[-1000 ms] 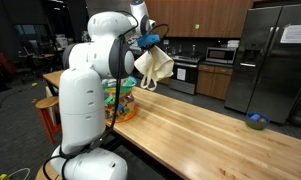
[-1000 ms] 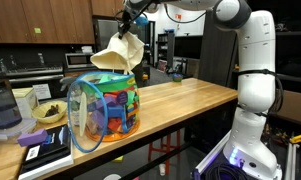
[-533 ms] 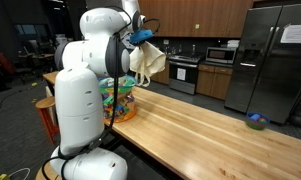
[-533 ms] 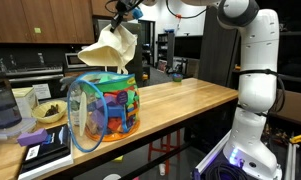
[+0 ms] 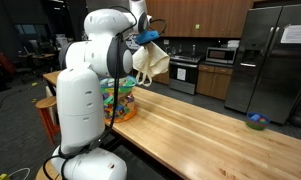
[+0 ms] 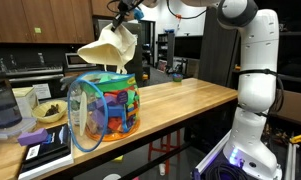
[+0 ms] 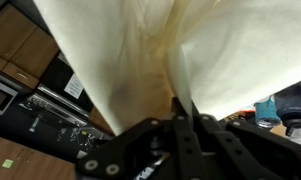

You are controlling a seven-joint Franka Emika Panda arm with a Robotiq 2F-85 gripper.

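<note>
Gripper (image 6: 121, 20) is clamped on a bunched corner of the cream soft fabric cloth (image 6: 108, 52). In the wrist view the jaws are pinched together and folds fan out from them. The single pinch point lets the cloth hang limp and creased, with a flared hem. It is held high, apparently so the hem clears the multicoloured round soft-sided basket (image 6: 104, 108) below, not touching it. The basket stands on the pale butcher-block wooden table (image 6: 185, 95), smooth with a striped grain

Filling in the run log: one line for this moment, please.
gripper: shut on cream cloth | cloth: aloft, hanging, near colourful basket | basket: on wooden table
</note>
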